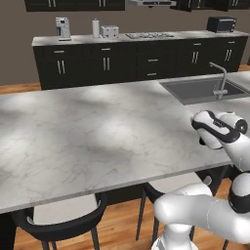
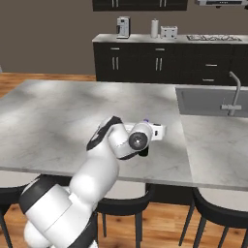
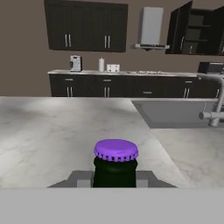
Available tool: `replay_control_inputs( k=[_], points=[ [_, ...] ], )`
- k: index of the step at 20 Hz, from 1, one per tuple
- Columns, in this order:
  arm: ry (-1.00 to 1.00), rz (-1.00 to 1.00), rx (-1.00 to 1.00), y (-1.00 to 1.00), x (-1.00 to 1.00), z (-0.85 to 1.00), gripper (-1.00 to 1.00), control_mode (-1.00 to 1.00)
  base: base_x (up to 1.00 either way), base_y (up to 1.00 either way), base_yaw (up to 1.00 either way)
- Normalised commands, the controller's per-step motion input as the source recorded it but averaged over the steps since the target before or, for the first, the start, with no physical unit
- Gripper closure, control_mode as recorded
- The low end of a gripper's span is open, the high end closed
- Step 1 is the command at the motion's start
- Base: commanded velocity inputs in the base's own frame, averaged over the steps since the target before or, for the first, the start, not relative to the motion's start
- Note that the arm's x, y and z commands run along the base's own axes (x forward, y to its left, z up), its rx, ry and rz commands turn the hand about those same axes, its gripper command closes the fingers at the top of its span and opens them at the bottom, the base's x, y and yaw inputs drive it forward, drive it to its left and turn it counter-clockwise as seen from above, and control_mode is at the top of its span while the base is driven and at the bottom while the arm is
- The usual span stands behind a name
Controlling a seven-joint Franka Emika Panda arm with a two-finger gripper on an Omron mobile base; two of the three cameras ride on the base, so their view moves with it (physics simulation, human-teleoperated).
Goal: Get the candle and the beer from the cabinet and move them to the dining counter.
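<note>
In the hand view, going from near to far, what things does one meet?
Beer held in the pincer → dining counter top → sink with faucet → back counter with coffee machine → cabinet with open door.

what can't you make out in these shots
- Beer bottle body and base: hand view, cut off below the neck.
- Whether the bottle touches the dining counter: base views, arm covers it.
- Open cabinet shelves: hand view, too dark and far.
</note>
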Motion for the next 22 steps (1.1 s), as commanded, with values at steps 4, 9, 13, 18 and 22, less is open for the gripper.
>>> replay_control_inputs(
  k=[4, 9, 13, 18, 22],
  points=[
    [-0.06, 0.00, 0.00, -0.04, 0.12, -0.30, 1.00, -1.00, 0.00, 0.00, 0.00],
    [-0.05, 0.00, 0.00, 0.00, 0.21, -0.06, 1.00, -1.00, 0.00, 0.00, 0.00],
    [-0.05, 0.00, 0.00, 0.00, 0.32, -0.01, 1.00, -1.00, 0.00, 0.00, 0.00],
    [-0.01, 0.00, 0.00, -0.03, 0.44, -0.01, 1.00, -1.00, 0.00, 0.00, 0.00],
    [0.00, 0.00, 0.00, -0.04, 0.43, -0.02, 1.00, -1.00, 0.00, 0.00, 0.00]
  ],
)
